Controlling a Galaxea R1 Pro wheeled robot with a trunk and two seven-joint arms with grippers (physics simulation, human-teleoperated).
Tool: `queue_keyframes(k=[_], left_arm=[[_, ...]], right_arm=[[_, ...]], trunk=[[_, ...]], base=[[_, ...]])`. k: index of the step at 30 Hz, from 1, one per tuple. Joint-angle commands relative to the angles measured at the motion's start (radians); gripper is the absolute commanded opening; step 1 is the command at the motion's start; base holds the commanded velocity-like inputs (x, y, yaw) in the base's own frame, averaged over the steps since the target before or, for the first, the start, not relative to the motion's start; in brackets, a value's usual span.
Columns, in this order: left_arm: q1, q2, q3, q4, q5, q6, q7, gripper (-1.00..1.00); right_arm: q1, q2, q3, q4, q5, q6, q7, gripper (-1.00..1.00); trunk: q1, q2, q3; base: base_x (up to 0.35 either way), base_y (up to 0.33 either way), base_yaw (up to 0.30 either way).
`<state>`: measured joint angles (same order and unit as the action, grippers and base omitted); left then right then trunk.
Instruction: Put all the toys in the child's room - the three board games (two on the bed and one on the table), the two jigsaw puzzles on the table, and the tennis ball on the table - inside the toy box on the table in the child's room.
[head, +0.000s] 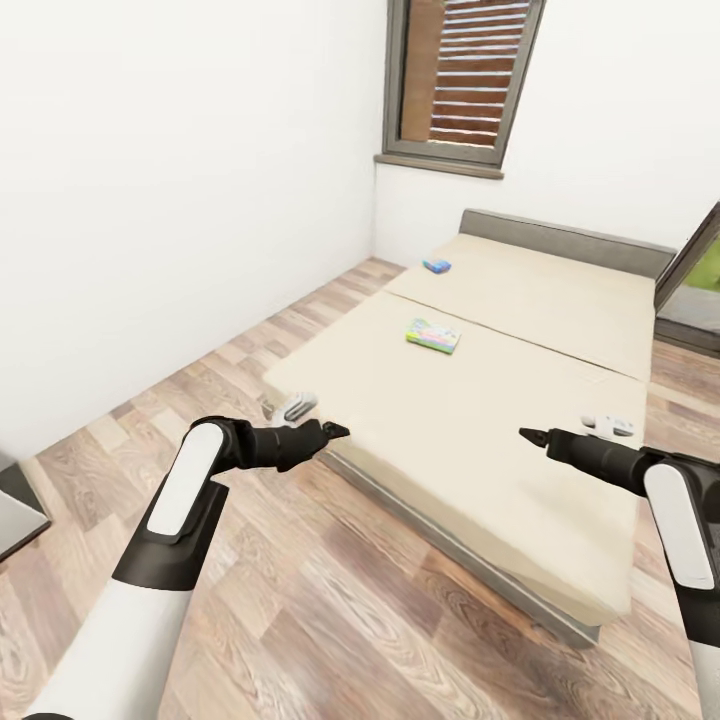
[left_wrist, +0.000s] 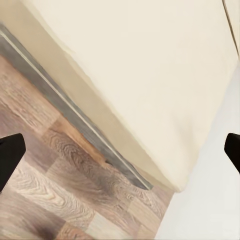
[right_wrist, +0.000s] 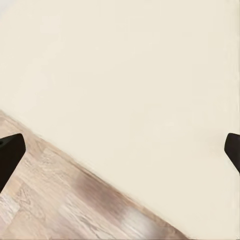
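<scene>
Two board games lie on the bed (head: 520, 300): a light-blue cartoon box (head: 433, 335) at frame centre and a smaller blue box (head: 436, 265) above it (print unreadable). My left gripper (head: 336, 431) and right gripper (head: 528, 434) hang spread wide, empty, touching nothing.

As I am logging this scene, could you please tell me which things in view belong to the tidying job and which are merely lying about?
Belonging to the job:
- light-blue cartoon board game
- smaller blue box, likely another board game
- bed they lie on

Just there:
- window
- wood-plank floor
</scene>
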<state>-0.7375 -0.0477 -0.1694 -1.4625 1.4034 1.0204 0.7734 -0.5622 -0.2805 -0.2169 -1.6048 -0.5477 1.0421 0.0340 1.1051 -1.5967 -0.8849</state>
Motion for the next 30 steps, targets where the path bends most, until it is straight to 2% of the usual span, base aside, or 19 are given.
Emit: queue_keyframes(k=[1,14,21,30], left_arm=[[0.0,0.0,0.0,-0.001,0.009,0.001,0.01,1.0],[0.0,0.0,-0.002,-0.001,0.008,0.001,0.01,1.0],[0.0,0.0,-0.002,-0.001,0.009,0.001,0.01,1.0],[0.0,0.0,-0.002,-0.001,0.009,0.001,0.01,1.0]], right_arm=[[-0.001,0.0,-0.001,-0.001,0.002,0.005,0.003,1.0],[-0.01,0.031,0.002,0.029,0.001,0.005,-0.125,1.0],[-0.01,0.034,-0.004,0.038,0.0,0.005,-0.136,1.0],[-0.008,0.034,-0.005,0.078,-0.006,-0.005,-0.133,1.0]], trunk=[[0.0,0.0,0.0],[0.0,0.0,0.01],[0.0,0.0,0.012],[0.0,0.0,0.013]], base=[[0.258,0.246,-0.275],[0.262,0.24,-0.27],[0.265,0.231,-0.144],[0.264,0.241,-0.037]])
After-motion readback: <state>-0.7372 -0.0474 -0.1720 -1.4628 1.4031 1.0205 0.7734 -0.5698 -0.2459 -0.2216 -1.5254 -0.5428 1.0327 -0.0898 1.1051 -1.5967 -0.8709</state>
